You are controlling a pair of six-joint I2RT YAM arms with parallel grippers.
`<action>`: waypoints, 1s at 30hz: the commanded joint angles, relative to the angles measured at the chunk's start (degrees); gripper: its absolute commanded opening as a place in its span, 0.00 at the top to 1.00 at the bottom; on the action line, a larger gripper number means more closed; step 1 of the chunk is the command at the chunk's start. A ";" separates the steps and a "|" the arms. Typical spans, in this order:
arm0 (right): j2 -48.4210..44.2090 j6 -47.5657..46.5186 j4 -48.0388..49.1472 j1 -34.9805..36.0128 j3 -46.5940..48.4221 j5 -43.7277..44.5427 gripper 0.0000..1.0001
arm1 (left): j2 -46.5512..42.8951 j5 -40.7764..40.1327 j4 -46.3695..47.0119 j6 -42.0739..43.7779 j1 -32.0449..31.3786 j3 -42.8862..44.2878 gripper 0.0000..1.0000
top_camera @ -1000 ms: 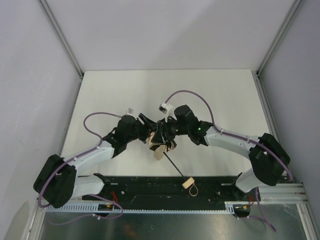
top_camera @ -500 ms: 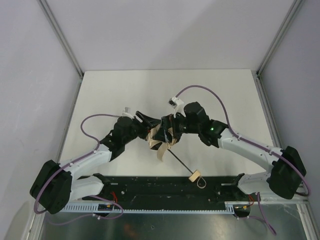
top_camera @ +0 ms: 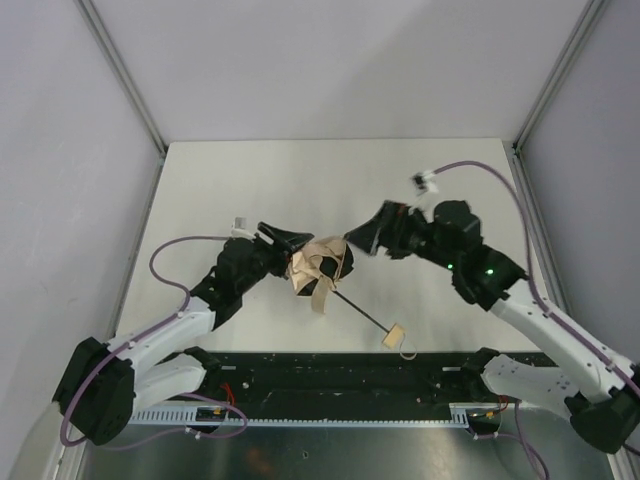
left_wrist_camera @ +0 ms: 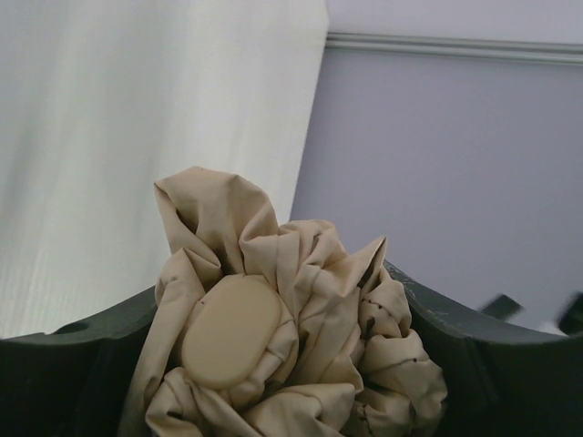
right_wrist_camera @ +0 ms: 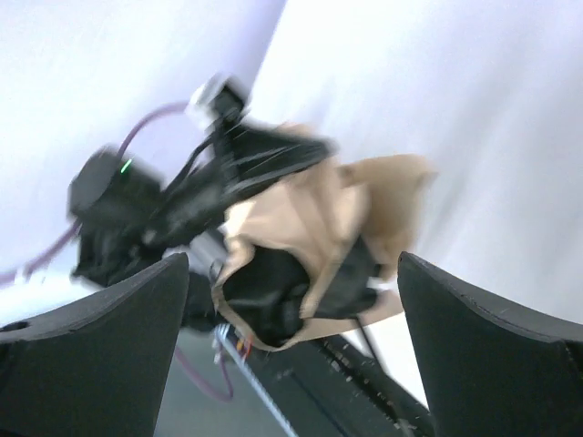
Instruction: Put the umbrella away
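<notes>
The umbrella (top_camera: 318, 268) is a bunched tan-beige canopy held off the white table (top_camera: 250, 180) near its middle. Its thin black shaft (top_camera: 360, 312) runs down and right to a small tan handle (top_camera: 393, 335) with a loop strap. My left gripper (top_camera: 300, 255) is shut on the crumpled canopy (left_wrist_camera: 291, 346); the fabric and its oval tan cap (left_wrist_camera: 230, 330) fill the space between the jaws. My right gripper (top_camera: 360, 238) is open and empty, a short way right of the canopy. In the blurred right wrist view the canopy (right_wrist_camera: 310, 246) hangs in front of the open jaws.
The black base rail (top_camera: 330, 378) runs along the near edge of the table, just under the handle. Grey walls with metal corner posts (top_camera: 120, 75) close in the left, far and right sides.
My right gripper has let go of the canopy and pulled back to the right, now open. The left gripper keeps the canopy and has risen slightly; the handle has swung a little right.
</notes>
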 commanded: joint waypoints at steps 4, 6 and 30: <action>-12.08 15.74 -9.31 -21.12 -9.69 0.55 0.01 | -7.10 -1.29 8.85 -7.25 1.55 1.59 1.00; -14.94 23.88 -4.53 -23.59 -15.98 -4.01 0.01 | -8.37 -1.69 9.31 -8.26 1.75 3.00 1.00; 7.43 72.99 55.08 11.00 -34.12 6.41 0.25 | -8.14 -2.10 11.87 -11.33 2.09 12.43 1.00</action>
